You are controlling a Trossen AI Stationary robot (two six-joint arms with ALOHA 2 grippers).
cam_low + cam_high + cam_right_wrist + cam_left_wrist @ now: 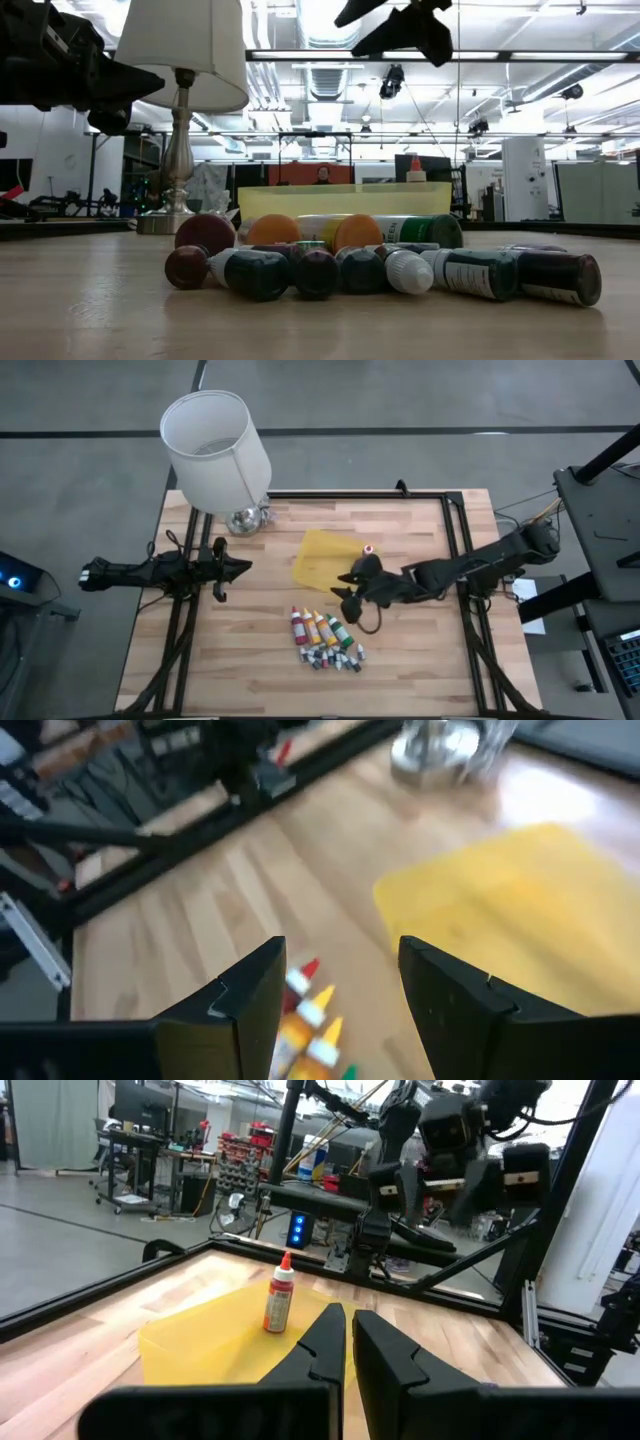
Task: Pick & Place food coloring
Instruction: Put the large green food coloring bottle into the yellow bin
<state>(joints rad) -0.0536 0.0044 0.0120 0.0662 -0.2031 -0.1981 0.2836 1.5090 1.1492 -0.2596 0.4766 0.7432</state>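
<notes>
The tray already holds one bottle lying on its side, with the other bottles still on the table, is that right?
Not quite: the bottle in the tray stands upright, as the left wrist view shows. The other bottles are indeed still on the table.

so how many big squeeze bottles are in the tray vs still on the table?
5 visible: 1 bottle upright in the tray; 4 lying in a row on the table beside the small vials. More could be hidden in the pile.

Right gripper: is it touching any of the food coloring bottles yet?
Apart. The right wrist view shows the right gripper with open fingers above the food coloring bottles, which lie on the table below, bare wood visible between the fingers.
</notes>
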